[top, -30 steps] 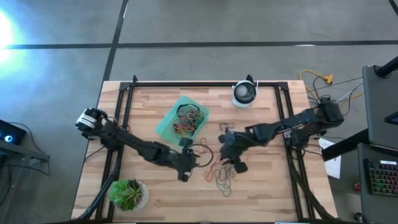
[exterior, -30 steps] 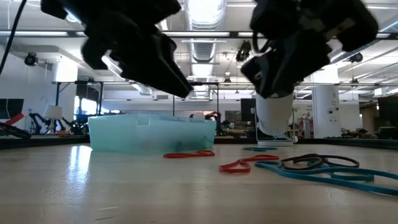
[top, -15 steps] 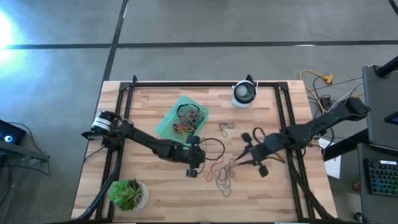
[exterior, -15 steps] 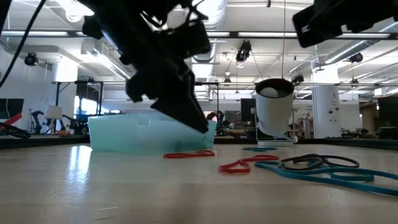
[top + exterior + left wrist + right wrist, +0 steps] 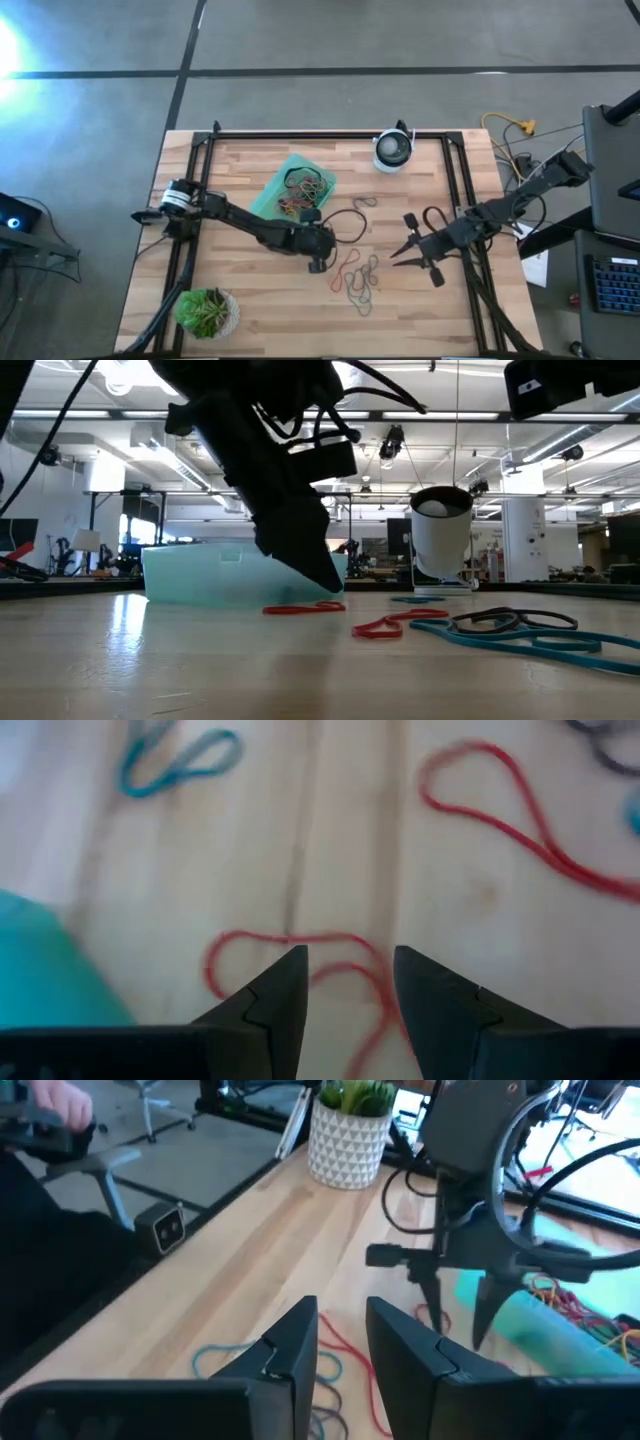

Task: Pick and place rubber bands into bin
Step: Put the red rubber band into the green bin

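The teal bin (image 5: 268, 203) sits left of the table's centre and holds several coloured rubber bands (image 5: 300, 205). More rubber bands (image 5: 355, 280) lie loose on the wood to its right and nearer. My left gripper (image 5: 318, 263) is open and points down just above a red band (image 5: 290, 938), beside the bin's near right corner (image 5: 335, 565). I cannot tell whether it touches that band. My right gripper (image 5: 400, 252) hangs above the table, right of the loose bands. It is open by a narrow gap (image 5: 343, 1330) and holds nothing.
A white-and-black round device (image 5: 393, 150) stands at the far edge. A potted plant (image 5: 207, 312) occupies the near left corner. A black cable (image 5: 345, 228) loops from the left arm over the table's middle. Bare wood lies near the near edge and on the right.
My left gripper has moved toward the table's right and come down close to the red band by the bin. My right gripper has drawn back toward the table's right edge and risen out of the low view.
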Motion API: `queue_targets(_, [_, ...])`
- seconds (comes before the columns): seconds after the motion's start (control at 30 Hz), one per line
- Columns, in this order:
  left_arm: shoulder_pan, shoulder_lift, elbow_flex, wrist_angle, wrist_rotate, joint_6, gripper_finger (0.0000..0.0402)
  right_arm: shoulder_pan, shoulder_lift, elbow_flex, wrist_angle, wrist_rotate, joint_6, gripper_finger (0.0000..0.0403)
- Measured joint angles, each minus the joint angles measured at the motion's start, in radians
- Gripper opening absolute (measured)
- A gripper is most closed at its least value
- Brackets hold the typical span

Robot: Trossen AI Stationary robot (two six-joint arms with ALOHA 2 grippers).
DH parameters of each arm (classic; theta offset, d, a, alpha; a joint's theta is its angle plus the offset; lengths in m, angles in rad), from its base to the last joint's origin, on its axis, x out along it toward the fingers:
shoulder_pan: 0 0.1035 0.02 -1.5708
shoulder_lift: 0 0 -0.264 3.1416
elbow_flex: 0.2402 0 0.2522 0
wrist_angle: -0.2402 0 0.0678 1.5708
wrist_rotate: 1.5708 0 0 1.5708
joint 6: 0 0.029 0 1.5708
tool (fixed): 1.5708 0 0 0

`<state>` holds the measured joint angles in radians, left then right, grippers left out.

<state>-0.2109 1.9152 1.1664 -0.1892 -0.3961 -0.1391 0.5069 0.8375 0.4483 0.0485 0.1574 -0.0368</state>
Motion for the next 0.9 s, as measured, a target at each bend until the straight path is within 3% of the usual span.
queue_targets(0.3, [0.004, -0.001, -0.002, 0.006, -0.136, 0.01, 0.0134, 0.004, 0.009, 0.001, 0.004, 0.004, -0.007, 0.0084])
queue_targets(0.67, [0.004, 0.066, 0.023, -0.017, -0.065, 0.155, 0.0134, 0.004, 0.01, 0.001, 0.01, 0.003, -0.008, 0.008])
queue_targets(0.9, [0.005, 0.073, 0.047, -0.057, -0.012, 0.147, 0.0134, 0.004, 0.011, 0.001, 0.009, 0.002, -0.008, 0.008])
